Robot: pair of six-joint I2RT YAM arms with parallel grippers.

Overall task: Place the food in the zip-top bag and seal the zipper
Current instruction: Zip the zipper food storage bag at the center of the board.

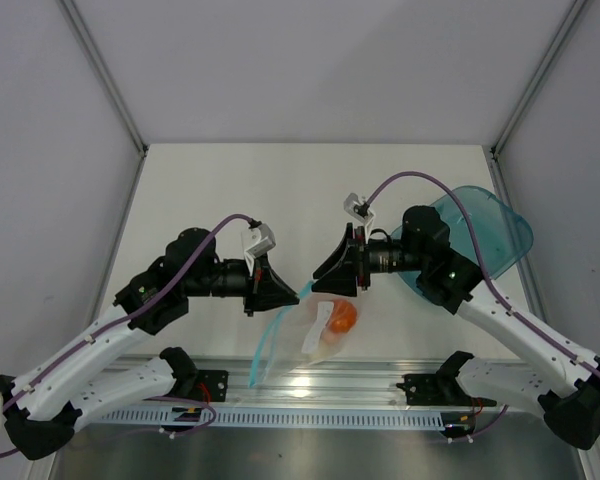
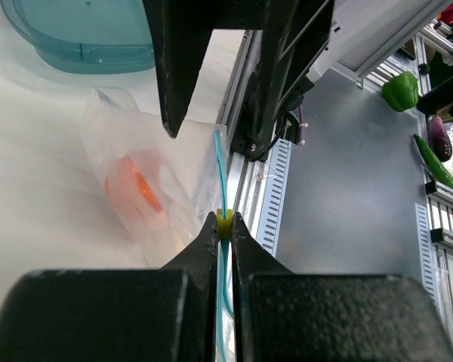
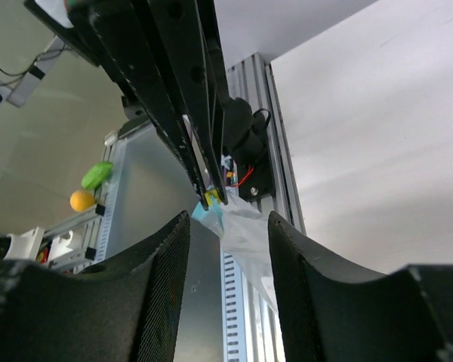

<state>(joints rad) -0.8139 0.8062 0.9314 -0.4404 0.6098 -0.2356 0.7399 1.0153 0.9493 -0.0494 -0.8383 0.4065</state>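
Note:
The clear zip-top bag (image 1: 315, 335) hangs from my left gripper above the table's near edge with the orange-red lump (image 1: 341, 318) inside it. I cannot make out the pale ball. The teal zipper (image 1: 268, 345) runs along the bag's left edge. My left gripper (image 1: 283, 293) is shut on the zipper's yellow end (image 2: 224, 223); the bag (image 2: 170, 177), the lump (image 2: 134, 186) and the zipper (image 2: 220, 170) show beyond it. My right gripper (image 1: 322, 276) is open just above the bag. In the right wrist view the gripper (image 3: 229, 220) frames a bag corner (image 3: 245, 226) without touching it.
A translucent teal tub (image 1: 485, 232) stands at the right behind the right arm and shows in the left wrist view (image 2: 79, 34). The aluminium rail (image 1: 380, 380) runs along the table's front edge. Toy vegetables (image 2: 402, 89) lie off the table.

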